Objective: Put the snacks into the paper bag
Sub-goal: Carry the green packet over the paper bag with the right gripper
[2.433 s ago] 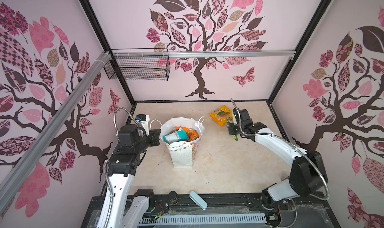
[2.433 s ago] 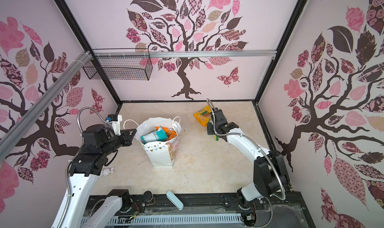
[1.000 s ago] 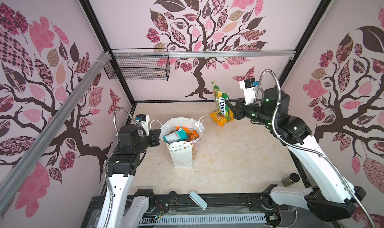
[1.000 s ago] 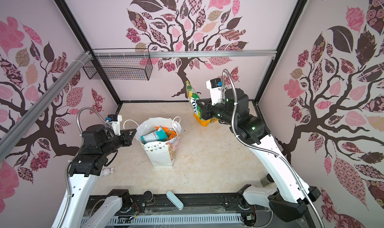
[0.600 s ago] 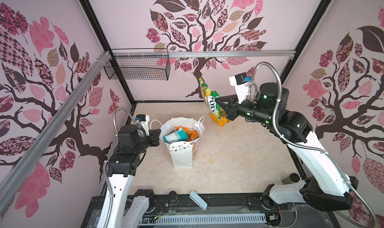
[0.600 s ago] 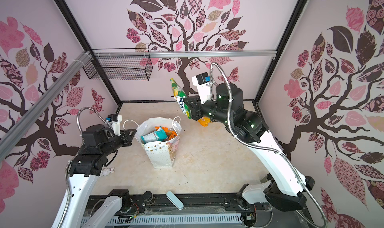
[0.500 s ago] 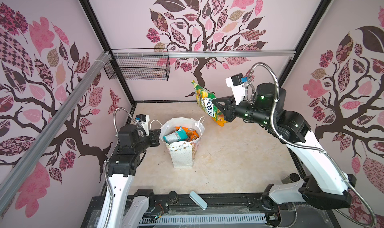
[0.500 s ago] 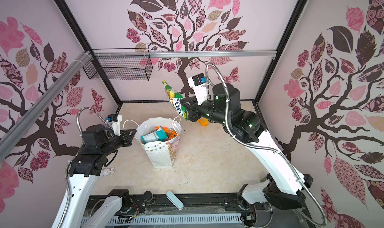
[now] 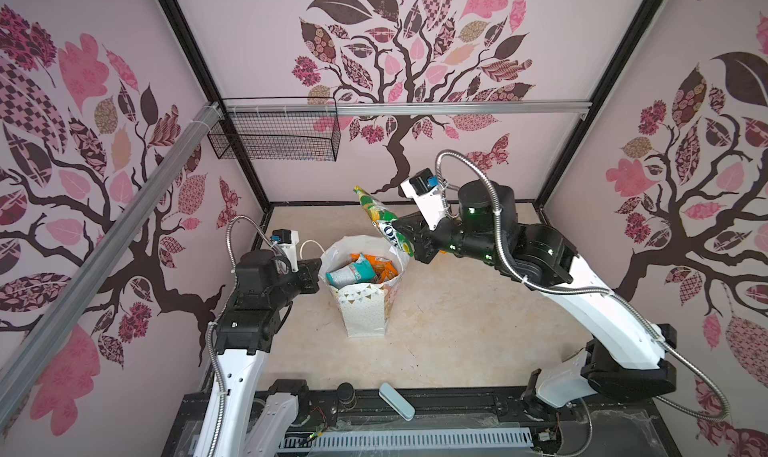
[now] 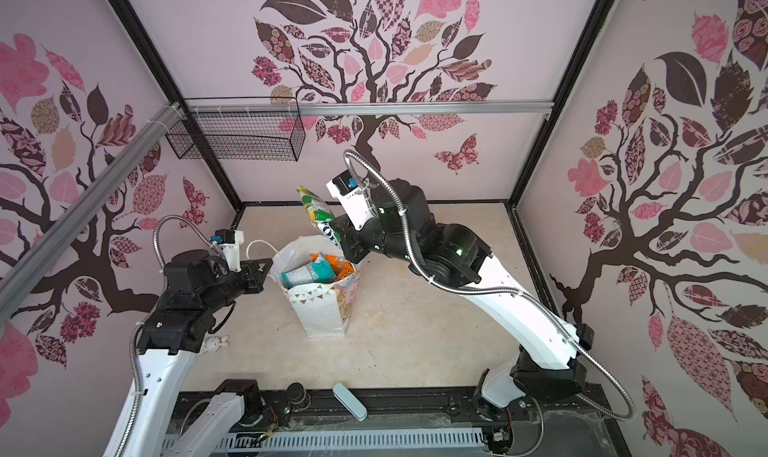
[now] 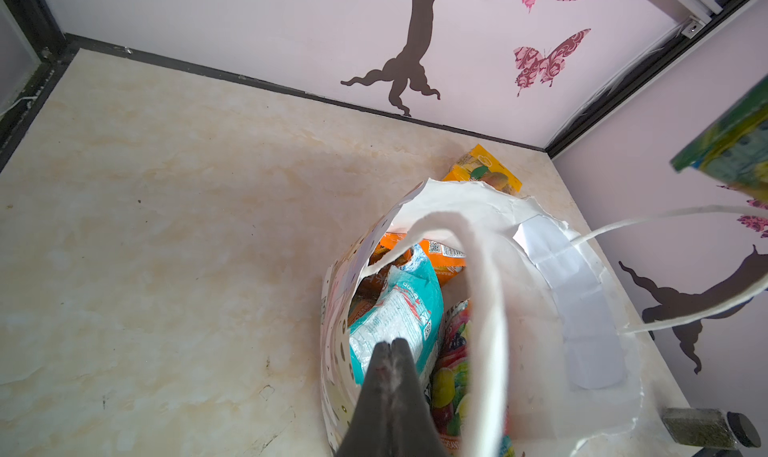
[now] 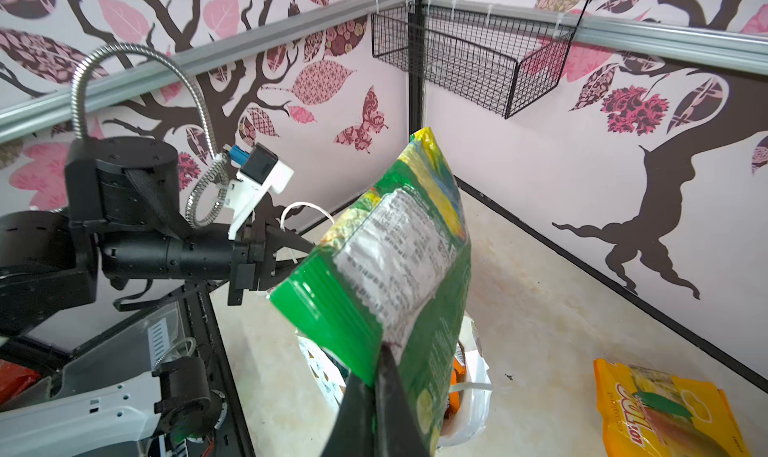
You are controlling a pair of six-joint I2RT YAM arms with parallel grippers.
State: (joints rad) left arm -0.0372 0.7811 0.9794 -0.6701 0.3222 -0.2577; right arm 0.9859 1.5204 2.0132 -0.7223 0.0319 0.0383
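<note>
Step in hand: carrying a packet to the bag.

The right gripper (image 9: 398,227) is clamped on the bottom seam of a green packet (image 9: 376,213), which stands up and away from the jaws, in the air. The paper bag (image 9: 365,309) stands upright just below and ahead of that gripper. Its mouth is open, with a teal packet (image 9: 347,274) and orange packets (image 9: 384,268) already inside.

The left gripper (image 9: 316,264) is closed, its tips at the bag's rim on the side away from the right gripper. Whether it pinches the paper I cannot tell.

One yellow packet (image 12: 660,413) lies on the floor (image 9: 457,330), below and to one side of the right gripper.

Judgement: the next move calls for bringing the green packet over the mouth, tipping it down clear of the cord handle (image 11: 478,268), then opening the jaws.
</note>
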